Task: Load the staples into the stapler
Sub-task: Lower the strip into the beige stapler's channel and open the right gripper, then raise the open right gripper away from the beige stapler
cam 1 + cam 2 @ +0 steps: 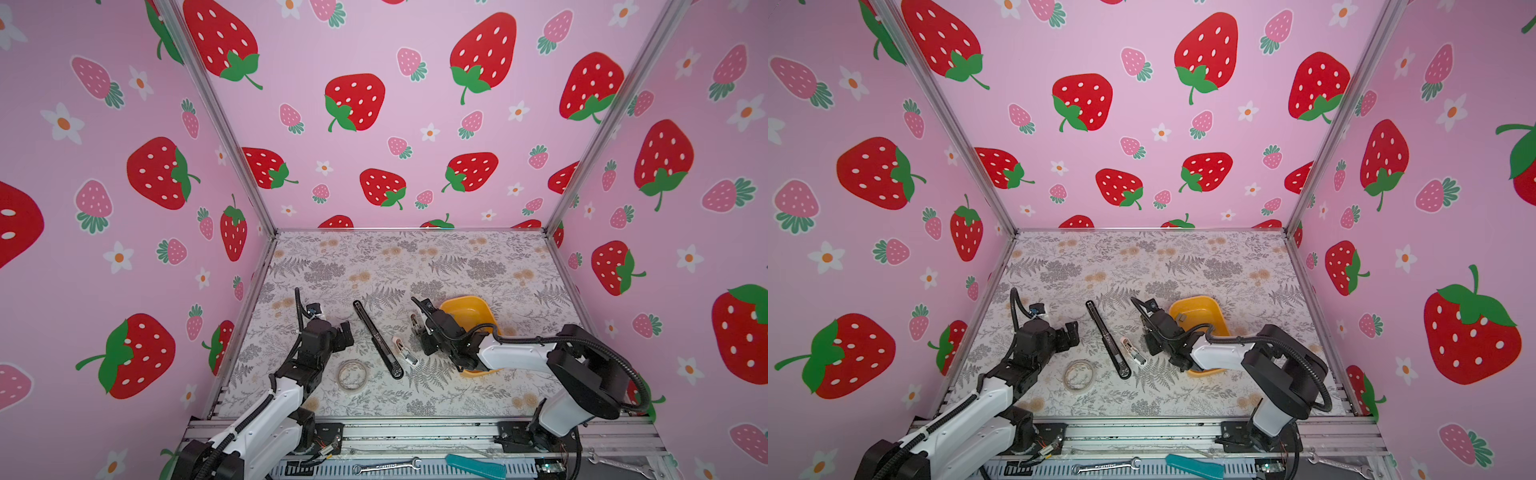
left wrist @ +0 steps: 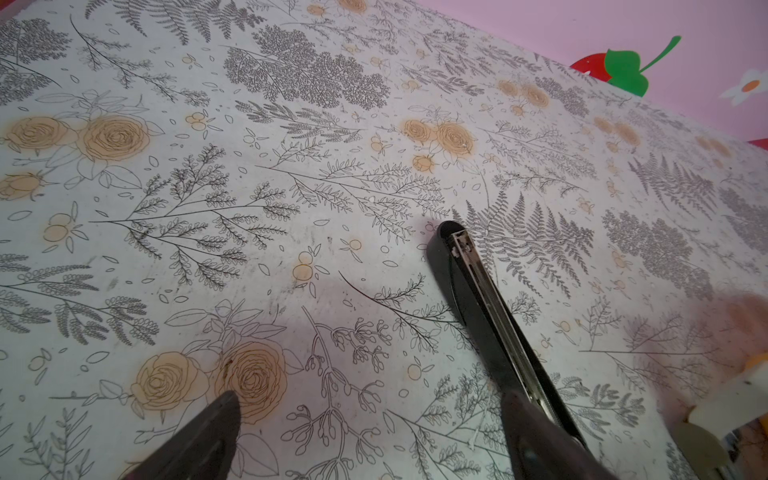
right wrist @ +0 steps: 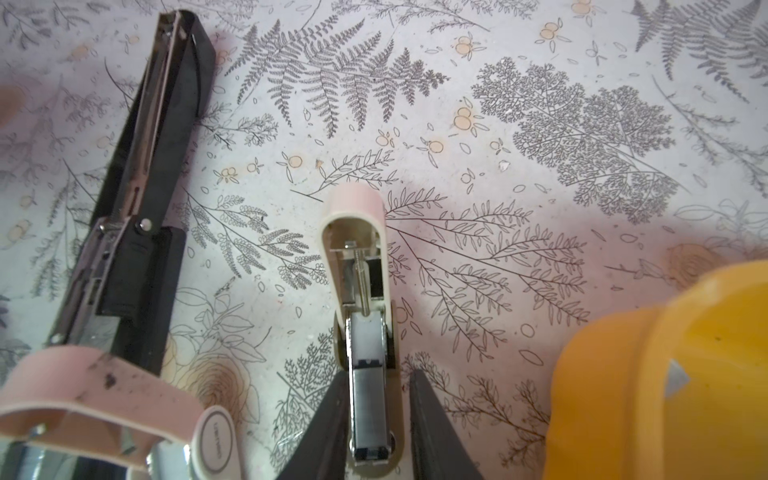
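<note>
right gripper (image 3: 376, 376) barely parted, straddling the open stapler (image 3: 361, 291) mid-table. There's a gap at one finger, so nothing is gripped. The grey strip in its channel looks like staples (image 3: 368, 409), apparently seated. A spare strip (image 1: 1180, 318) is in the bin (image 1: 1202, 299), 2 o'clock of the stapler. left gripper (image 2: 370, 436) wide open, empty, 9 o'clock past the long stapler (image 1: 378, 345). Staples likely light, slick, stiff but snap at joints: pinch the long edges mid-length, low force.
</note>
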`<state>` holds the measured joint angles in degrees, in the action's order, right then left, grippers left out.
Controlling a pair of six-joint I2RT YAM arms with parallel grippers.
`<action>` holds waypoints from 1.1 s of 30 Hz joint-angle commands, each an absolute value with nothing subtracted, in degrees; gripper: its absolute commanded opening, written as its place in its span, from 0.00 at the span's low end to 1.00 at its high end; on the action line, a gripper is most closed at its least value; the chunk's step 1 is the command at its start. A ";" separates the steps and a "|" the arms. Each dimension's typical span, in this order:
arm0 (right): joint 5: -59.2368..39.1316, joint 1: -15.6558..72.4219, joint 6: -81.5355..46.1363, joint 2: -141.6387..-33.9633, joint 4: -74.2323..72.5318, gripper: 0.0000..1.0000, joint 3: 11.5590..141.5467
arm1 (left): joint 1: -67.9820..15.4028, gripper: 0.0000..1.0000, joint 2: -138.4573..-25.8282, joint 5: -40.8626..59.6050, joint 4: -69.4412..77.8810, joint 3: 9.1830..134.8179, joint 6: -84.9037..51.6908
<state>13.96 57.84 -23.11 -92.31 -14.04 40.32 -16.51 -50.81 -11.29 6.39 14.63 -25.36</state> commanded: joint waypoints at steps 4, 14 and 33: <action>15.40 57.72 -23.57 -93.12 -11.74 0.23 40.56 | -16.61 0.99 -50.84 -11.23 6.69 16.74 -25.84; 16.16 57.69 -23.73 -96.14 -9.22 0.21 42.26 | -16.62 0.99 -50.80 -11.14 6.70 16.63 -25.87; 23.53 60.68 -24.77 -83.08 -4.35 0.33 45.25 | -16.61 0.99 -49.32 -16.04 4.92 18.37 -29.84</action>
